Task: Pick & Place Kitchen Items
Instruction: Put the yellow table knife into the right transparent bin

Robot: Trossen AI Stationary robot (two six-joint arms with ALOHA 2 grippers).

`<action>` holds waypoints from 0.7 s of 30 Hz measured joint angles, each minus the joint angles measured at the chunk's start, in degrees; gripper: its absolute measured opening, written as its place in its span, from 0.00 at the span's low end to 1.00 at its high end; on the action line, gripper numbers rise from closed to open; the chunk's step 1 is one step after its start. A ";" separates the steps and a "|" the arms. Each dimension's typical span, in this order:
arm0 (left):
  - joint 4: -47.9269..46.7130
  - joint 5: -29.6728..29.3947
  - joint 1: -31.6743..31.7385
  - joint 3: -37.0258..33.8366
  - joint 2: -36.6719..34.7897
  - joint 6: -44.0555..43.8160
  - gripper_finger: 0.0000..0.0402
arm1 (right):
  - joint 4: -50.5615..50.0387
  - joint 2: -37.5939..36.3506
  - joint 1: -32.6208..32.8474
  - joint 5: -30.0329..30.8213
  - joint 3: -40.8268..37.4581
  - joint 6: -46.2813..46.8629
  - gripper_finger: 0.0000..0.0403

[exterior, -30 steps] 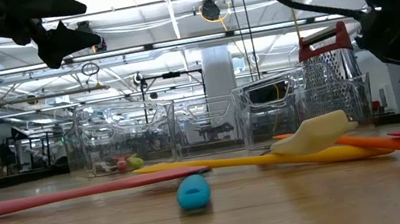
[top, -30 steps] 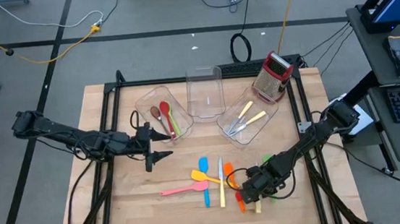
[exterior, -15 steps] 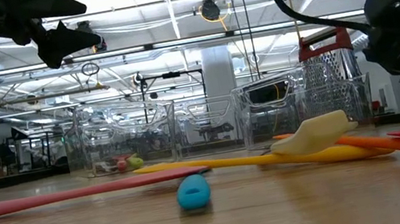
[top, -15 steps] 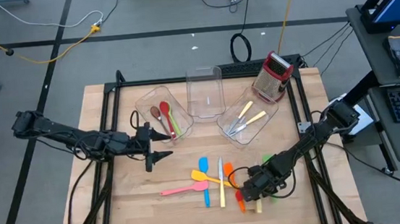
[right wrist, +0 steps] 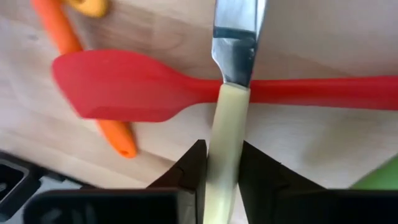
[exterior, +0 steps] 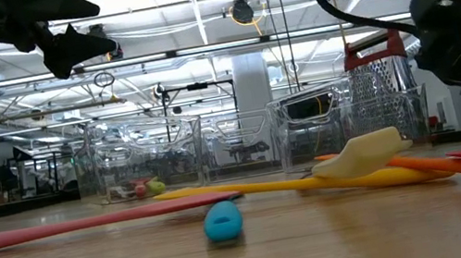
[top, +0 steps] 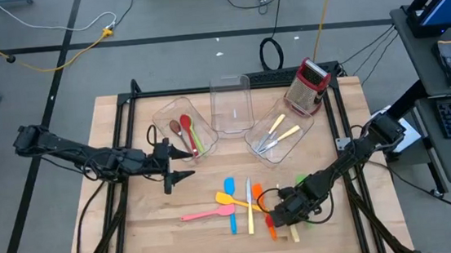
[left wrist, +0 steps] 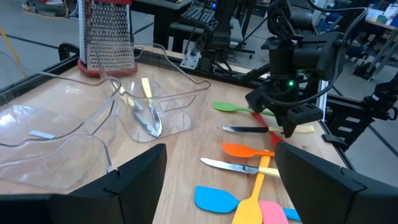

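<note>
No readable writing shows anywhere. At the bench's [top: 136, 232] five o'clock, the right gripper [right wrist: 222, 163] has its fingers clamped on the cream-handled knife [right wrist: 227, 112], which lies across a red spatula [right wrist: 124, 87]. The left gripper [top: 181, 164], fingers apart, hangs at nine o'clock.

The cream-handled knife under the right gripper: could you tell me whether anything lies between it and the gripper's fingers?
Nothing visible does. The right gripper has its fingers on either side of the cream-handled knife handle. The knife lies across the red spatula, which is beneath it, not in the way.
</note>
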 joint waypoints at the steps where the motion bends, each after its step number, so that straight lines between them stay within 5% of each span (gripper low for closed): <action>1: 0.00 0.00 0.00 0.00 -0.02 0.00 0.76 | 0.49 0.00 0.00 -0.02 -0.01 0.00 0.14; 21: -0.02 0.00 0.00 0.00 -0.02 0.95 0.76 | -6.00 -13.59 2.27 0.45 0.01 1.16 0.14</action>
